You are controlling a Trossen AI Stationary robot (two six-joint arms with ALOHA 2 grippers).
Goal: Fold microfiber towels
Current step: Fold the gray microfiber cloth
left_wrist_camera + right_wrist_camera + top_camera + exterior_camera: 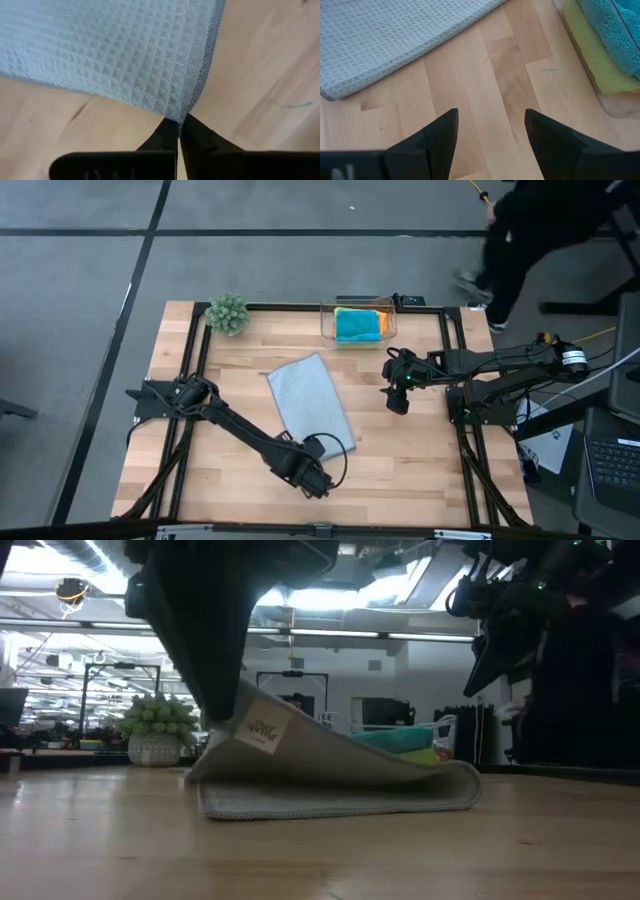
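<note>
The light grey waffle-weave towel [310,395] lies near the table's middle. My left gripper [179,131] is shut on its near corner; in the low view that corner, with a small label [262,732], is raised while the rest slopes down onto the wood. My right gripper [397,402] hangs open above bare wood to the towel's right, touching nothing. Turquoise [355,327], orange [383,322] and lime green [592,60] towels sit folded in a clear box [330,330] at the far edge. My left gripper pinches the grey towel's near corner [175,117] between its two fingertips, right at the hemmed edge. The fingers come steeply from above. That corner [215,730] is lifted off the table and the rest of the towel [400,785] lies on the wood. One layer or several, I cannot tell.
A small green plant in a pot [227,313] stands at the far left corner. Bare wood lies to the left and near side of the grey towel. A person [520,240] stands beyond the table's far right corner.
</note>
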